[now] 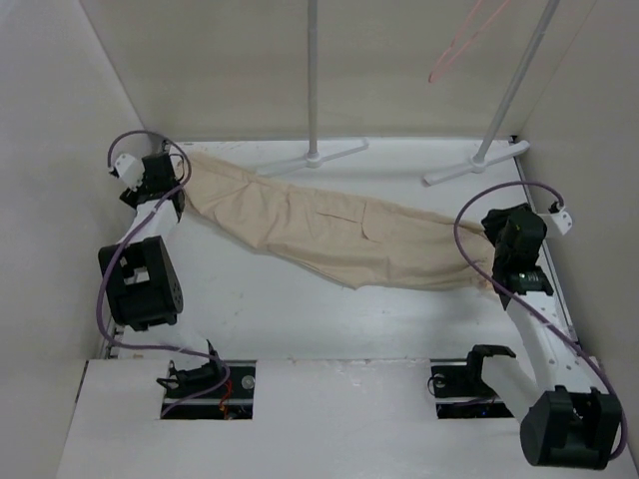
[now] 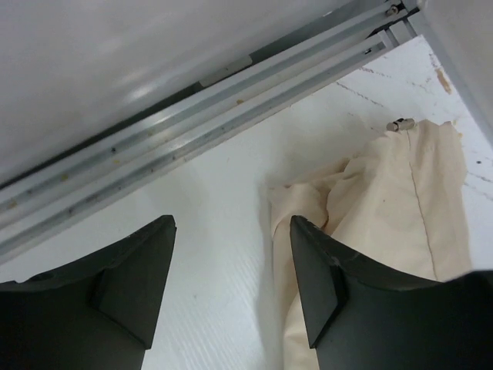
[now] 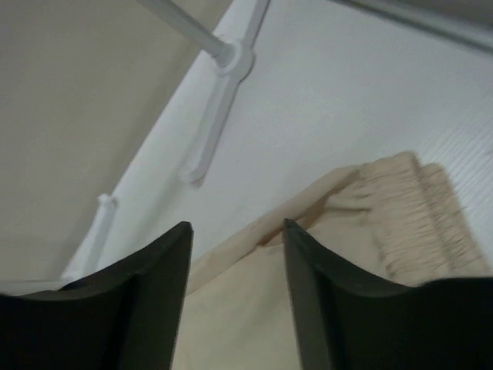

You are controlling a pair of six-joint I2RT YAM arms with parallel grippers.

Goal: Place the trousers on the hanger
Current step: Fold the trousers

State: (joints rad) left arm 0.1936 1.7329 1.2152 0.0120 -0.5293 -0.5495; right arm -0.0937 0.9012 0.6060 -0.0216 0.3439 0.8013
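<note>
Trousers (image 1: 329, 232) lie flat across the white surface (image 1: 300, 319) — one end by our left gripper (image 2: 231, 223), the other by our right gripper (image 3: 237, 225). Both grippers are partly open and hold nothing. The pink hanger (image 1: 454, 45) hangs up high at the back — we have not put the trousers on it yet, so most is left.

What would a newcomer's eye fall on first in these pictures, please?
The long beige trousers catch the eye first, stretched diagonally across the white table from the far left corner to the right edge. The left arm and right arm sit at either end, jaws open and holding nothing. The pink hanger hangs bare, high at the back right, between the rack poles.
</note>
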